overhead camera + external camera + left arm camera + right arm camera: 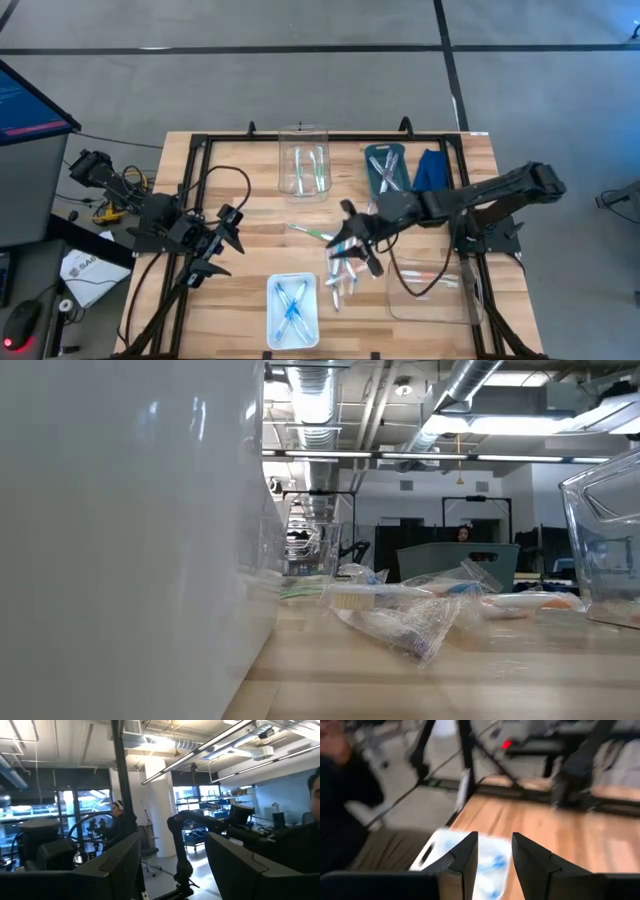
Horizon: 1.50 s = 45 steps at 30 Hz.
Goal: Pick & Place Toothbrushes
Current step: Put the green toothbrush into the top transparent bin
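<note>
While the left gripper [225, 238] waits parked at the table's left side with its fingers spread wide, the right gripper [352, 240] hangs over mid-table, well above a loose pile of wrapped toothbrushes [342, 275]. Its fingers [467, 857] stand partly apart with a bare gap between them; nothing shows held. Other toothbrushes sit sorted: blue ones in the white tray [293, 312] at the near edge, green in the clear bin [303, 160], grey in the teal tray [386, 168], two orange-pink in the clear container [432, 285]. Risks: the crinkly wrappers overlap, so a pinch likely drags two at once or slips off; a low approach could scatter the pile. A stray green toothbrush [305, 231] lies apart. No readable labels or brand text on anything.
</note>
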Available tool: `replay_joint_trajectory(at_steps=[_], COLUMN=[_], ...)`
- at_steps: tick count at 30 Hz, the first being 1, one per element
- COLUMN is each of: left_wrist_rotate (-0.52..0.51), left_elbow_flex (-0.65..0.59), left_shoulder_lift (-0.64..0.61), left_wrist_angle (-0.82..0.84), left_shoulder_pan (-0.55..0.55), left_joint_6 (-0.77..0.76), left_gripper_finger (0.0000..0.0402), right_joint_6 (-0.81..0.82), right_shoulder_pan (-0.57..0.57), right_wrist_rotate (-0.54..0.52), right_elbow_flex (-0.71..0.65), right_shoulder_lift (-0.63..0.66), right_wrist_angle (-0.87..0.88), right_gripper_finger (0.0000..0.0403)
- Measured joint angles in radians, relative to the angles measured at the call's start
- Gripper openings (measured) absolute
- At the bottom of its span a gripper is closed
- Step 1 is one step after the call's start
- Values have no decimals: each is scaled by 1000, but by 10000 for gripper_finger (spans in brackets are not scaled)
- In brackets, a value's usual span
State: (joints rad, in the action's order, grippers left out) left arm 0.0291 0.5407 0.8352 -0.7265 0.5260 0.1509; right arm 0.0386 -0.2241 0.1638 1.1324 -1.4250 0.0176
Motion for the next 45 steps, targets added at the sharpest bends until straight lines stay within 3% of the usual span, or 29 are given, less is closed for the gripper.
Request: replay_joint_trajectory(at_steps=[11,19,23,36,45], left_wrist_rotate=[-68,-335,-407,-395,-300], left_elbow_flex=[1,1,1,0,0], left_shoulder_lift=[27,32,27,11,11], left_wrist_angle=[10,144,184,460,470], left_shoulder_pan=[-25,-137,-235,-577,-627], left_joint_6=[28,33,36,-20,-54], left_gripper_finger=[218,218,218,218,218], right_joint_6=[-39,-7,-12,-59,-102], right_shoulder_pan=[18,146,224,293,237], right_wrist_rotate=[-35,-39,-38,24,20], right_elbow_flex=[-37,-23,15,160,385], right_shoulder_lift=[-93,-223,-270,-424,-593], right_wrist_angle=[-89,-79,-36,389,570], right_gripper_finger=[113,113,113,116,184])
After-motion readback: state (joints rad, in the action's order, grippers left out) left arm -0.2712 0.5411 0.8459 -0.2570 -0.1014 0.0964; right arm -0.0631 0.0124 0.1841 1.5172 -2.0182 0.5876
